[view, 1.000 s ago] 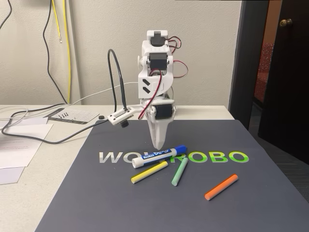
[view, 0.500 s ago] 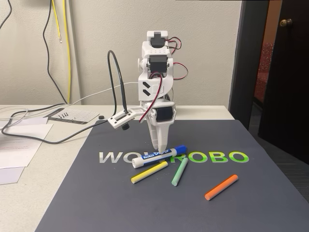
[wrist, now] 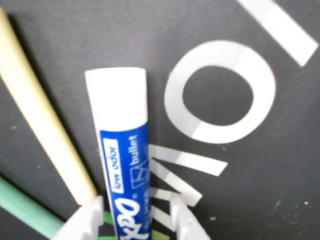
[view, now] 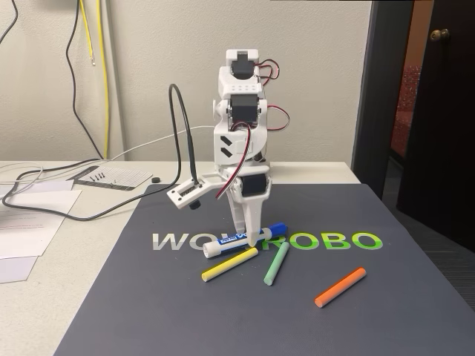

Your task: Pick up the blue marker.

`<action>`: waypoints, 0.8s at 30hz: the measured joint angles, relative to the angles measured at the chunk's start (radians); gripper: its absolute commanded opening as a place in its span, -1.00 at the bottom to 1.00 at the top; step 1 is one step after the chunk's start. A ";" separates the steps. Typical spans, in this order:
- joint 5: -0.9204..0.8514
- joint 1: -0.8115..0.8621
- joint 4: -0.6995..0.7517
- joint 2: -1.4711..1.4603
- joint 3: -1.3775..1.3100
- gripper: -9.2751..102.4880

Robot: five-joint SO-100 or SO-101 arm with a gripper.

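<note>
- Fixed view: the white arm (view: 239, 119) stands at the far edge of a dark mat (view: 386, 311) printed with pale and green letters, and its gripper (view: 248, 239) points straight down onto the blue marker (view: 245, 239).
- The marker lies about mid-mat, nearer the far edge, slanting from its white end on the left up to its blue cap (view: 277, 228) on the right, across the lettering.
- From here I cannot tell the width between the fingers; the tip meets the marker's middle.
- Just nearer the front edge lie a yellow stick (view: 229, 264) and a green stick (view: 277, 263); an orange stick (view: 340, 287) lies apart toward the right edge.
- Papers (view: 33, 215) and cables (view: 89, 211) sit on the tabletop left of the mat.
- Wrist view: two white fingertips (wrist: 182, 220) at the bottom edge straddle the marker's (wrist: 122, 165) blue label, narrowly parted and close to the barrel on both sides; whether they press it I cannot tell.
- The marker rests on the mat, white end pointing up the picture.
- The yellow stick (wrist: 42, 130) runs along its left, and the green stick (wrist: 22, 210) crosses the lower left corner.
</note>
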 measured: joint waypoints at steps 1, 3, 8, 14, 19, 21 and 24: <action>-0.005 -0.002 0.000 -0.002 0.000 -0.52; -0.008 -0.002 0.000 -0.002 0.000 -0.53; -0.008 -0.006 0.000 -0.002 0.000 -0.61; -0.008 -0.006 0.005 -0.002 0.000 -0.66; -0.008 -0.006 0.005 -0.002 0.000 -0.70; -0.006 -0.008 0.005 -0.002 0.000 -0.72; -0.005 -0.008 0.005 -0.002 0.000 -0.74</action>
